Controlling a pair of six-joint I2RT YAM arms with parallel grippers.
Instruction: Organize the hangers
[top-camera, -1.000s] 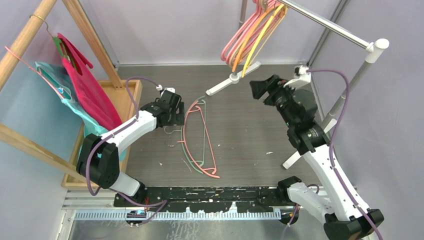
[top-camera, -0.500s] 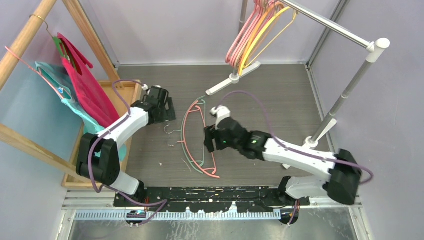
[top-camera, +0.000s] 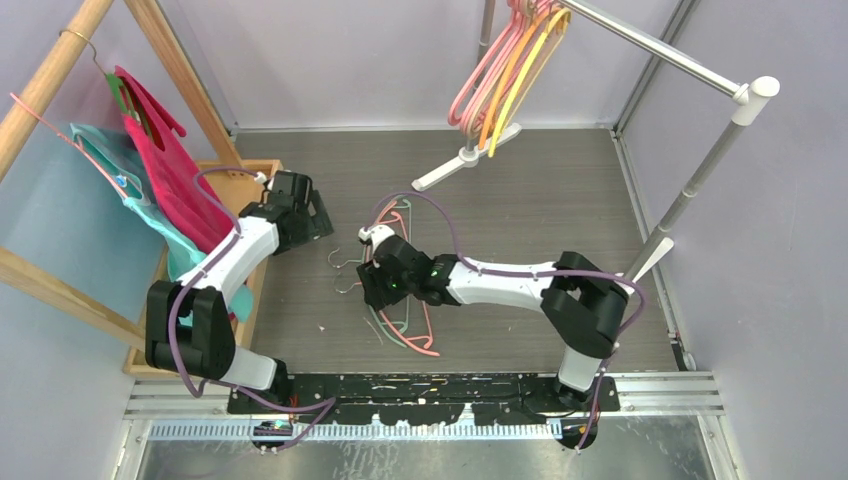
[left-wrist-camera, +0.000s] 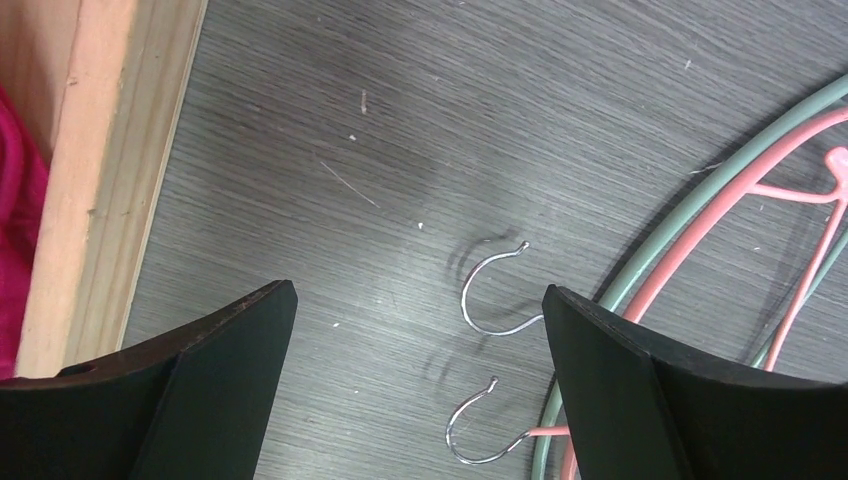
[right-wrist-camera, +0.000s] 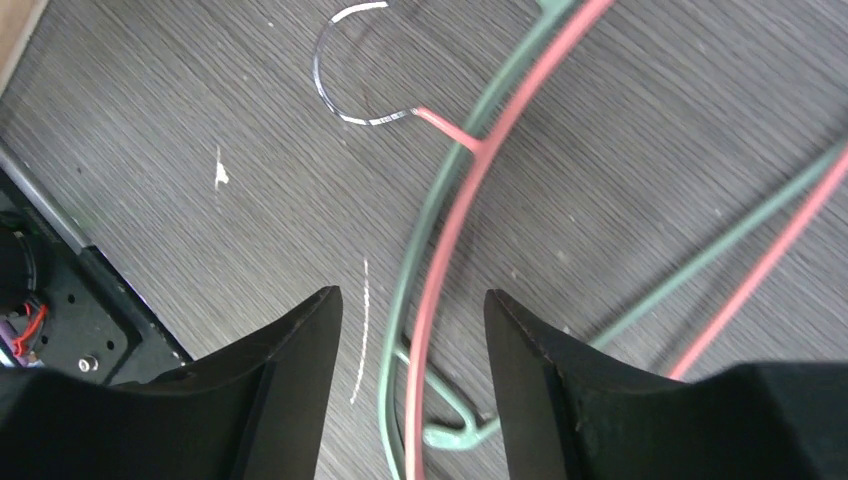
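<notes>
A pink hanger (top-camera: 427, 322) and a pale green hanger (top-camera: 383, 325) lie overlapped flat on the table, their wire hooks (top-camera: 345, 262) pointing left. My right gripper (top-camera: 370, 288) is open and low over their curved arms. In the right wrist view (right-wrist-camera: 410, 300) the pink (right-wrist-camera: 470, 220) and green (right-wrist-camera: 420, 230) arms run between its fingers. My left gripper (top-camera: 318, 225) is open and empty, left of the hooks. Its wrist view (left-wrist-camera: 420, 380) shows both hooks (left-wrist-camera: 495, 290) ahead. Several pink, orange and yellow hangers (top-camera: 505, 70) hang on the metal rail (top-camera: 650, 45).
A wooden rack at the left holds magenta (top-camera: 175, 185) and teal (top-camera: 110, 170) garments over a wooden tray (top-camera: 265, 180). The metal rail's white foot (top-camera: 465, 160) stands at the back centre. Its post (top-camera: 700, 180) stands at the right.
My right arm swung from the rail at the back right down and left onto the table hangers. My left gripper drew back left, away from them. The hung hangers swayed.
</notes>
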